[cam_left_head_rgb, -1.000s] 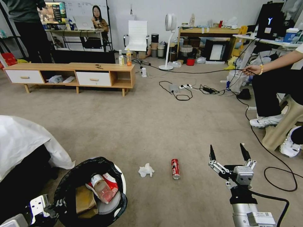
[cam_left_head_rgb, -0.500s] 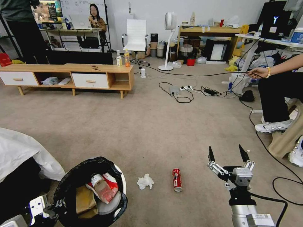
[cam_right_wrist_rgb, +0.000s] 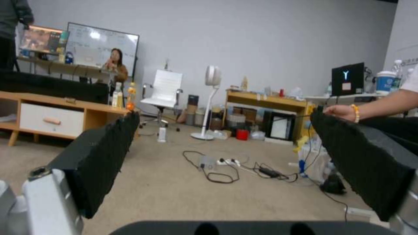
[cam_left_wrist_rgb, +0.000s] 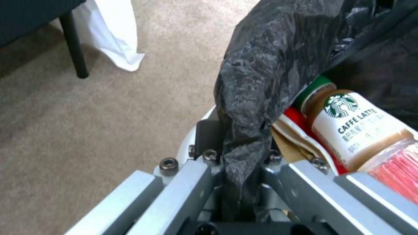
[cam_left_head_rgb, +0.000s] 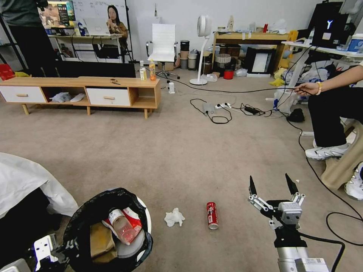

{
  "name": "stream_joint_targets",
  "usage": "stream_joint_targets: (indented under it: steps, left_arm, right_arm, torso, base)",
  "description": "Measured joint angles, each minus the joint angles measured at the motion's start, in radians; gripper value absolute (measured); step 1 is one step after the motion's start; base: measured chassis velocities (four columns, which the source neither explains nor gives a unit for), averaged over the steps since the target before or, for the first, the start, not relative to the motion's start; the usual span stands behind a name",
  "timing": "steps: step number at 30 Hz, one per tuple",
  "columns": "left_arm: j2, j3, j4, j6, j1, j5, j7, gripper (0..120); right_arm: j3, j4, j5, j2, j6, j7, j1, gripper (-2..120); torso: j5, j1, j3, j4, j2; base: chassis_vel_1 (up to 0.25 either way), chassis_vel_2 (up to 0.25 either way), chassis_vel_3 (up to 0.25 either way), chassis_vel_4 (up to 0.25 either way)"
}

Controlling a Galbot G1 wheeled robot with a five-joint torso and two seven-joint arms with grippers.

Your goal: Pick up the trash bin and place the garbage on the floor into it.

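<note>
While your left gripper (cam_left_wrist_rgb: 237, 182) pinches the bag-lined rim of the trash bin (cam_left_head_rgb: 109, 232) at lower left, your right gripper (cam_left_head_rgb: 273, 185) hovers low, fingers spread wide, pointing forward. Red can (cam_left_head_rgb: 212, 215) and tissue (cam_left_head_rgb: 174, 218) lie on the floor (cam_left_head_rgb: 181, 151) between them.

Bin (cam_left_head_rgb: 109, 230) front-left, tissue (cam_left_head_rgb: 174, 218) then can (cam_left_head_rgb: 212, 215) to its right, on carpet (cam_left_head_rgb: 181, 151).

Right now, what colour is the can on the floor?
The can is red with white markings, best seen in the head view.
</note>
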Motion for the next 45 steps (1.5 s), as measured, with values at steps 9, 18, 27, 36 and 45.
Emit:
stream_joint_targets:
  steps: [9,18,27,36,45]
  left_arm:
    - [-0.001,0.000,-0.003,0.000,0.001,0.001,0.000,2]
    - [-0.001,-0.001,-0.004,0.000,0.001,0.000,-0.002,2]
    - [-0.001,0.000,-0.004,0.000,-0.001,-0.002,-0.003,2]
    - [-0.001,0.000,-0.001,0.001,-0.002,-0.003,-0.003,2]
    - [-0.001,0.001,0.004,0.001,-0.003,-0.003,-0.004,2]
  right_arm:
    - [-0.005,-0.002,-0.001,-0.004,0.001,0.002,0.001,100]
    - [-0.009,-0.004,0.001,-0.005,0.000,0.004,0.010,100]
    - [-0.015,-0.008,0.001,-0.003,-0.002,0.004,0.011,100]
    - [-0.015,-0.016,0.003,0.001,-0.002,0.004,0.013,100]
    - [-0.016,-0.021,0.004,0.002,-0.002,0.004,0.016,100]
  torso:
    - [0.0002,0.000,0.000,0.0000,0.000]
    - [-0.0001,0.000,0.000,0.0000,0.000]
    - [0.0000,0.000,0.000,0.0000,0.000]
    - [0.0000,0.000,0.000,-0.0001,0.000]
    - [0.0000,0.000,0.000,0.0001,0.000]
  base:
    - [-0.131,0.135,0.126,-0.134]
    - [-0.033,0.039,0.045,-0.043]
    - [0.000,0.000,0.000,0.000]
    - [0.000,0.000,0.000,0.000]
    - [0.012,0.012,0.008,0.007]
